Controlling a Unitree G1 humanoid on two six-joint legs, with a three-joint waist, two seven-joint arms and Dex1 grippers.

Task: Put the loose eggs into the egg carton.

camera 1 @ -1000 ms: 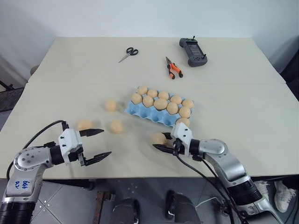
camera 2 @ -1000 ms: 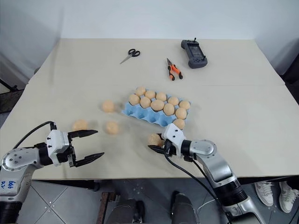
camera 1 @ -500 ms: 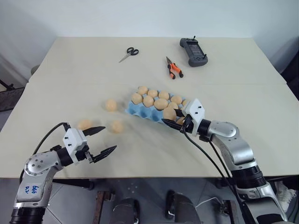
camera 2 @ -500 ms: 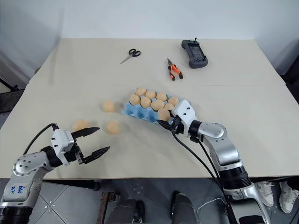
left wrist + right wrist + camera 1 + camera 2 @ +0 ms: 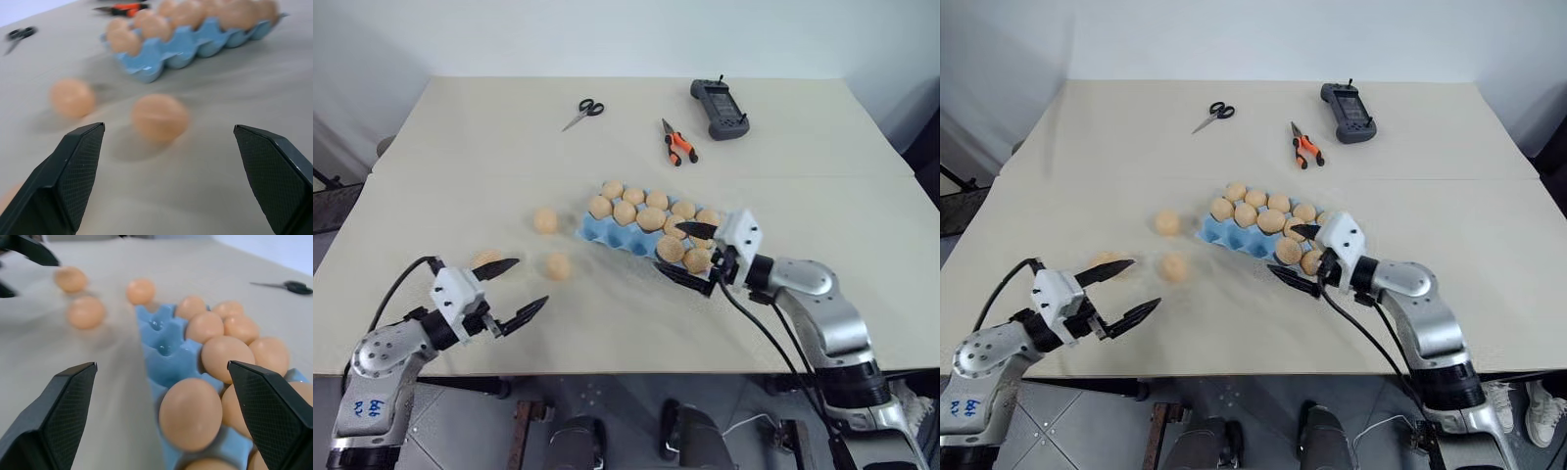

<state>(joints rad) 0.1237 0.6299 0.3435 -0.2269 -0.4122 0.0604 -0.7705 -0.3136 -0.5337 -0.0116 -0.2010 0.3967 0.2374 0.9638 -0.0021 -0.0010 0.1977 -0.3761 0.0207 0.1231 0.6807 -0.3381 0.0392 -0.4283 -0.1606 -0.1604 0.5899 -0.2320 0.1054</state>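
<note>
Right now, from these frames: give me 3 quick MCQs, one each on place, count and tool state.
1. Where do the scissors lie?
A. far side of the table, beyond the egg carton
B. inside the carton
C. beside the left tool

2. How many loose eggs lie on the table outside the egg carton?
A. one
B. three
C. six

3. What state is the right tool in?
A. shut on an egg
B. shut, empty
C. open, empty

Key:
1 A, they sit near the far edge, left of the orange-handled pliers.
2 B, one by the left tool, one in front of it, one left of the carton.
3 C, its fingers stand apart over the carton's near end, gripping nothing.
</note>
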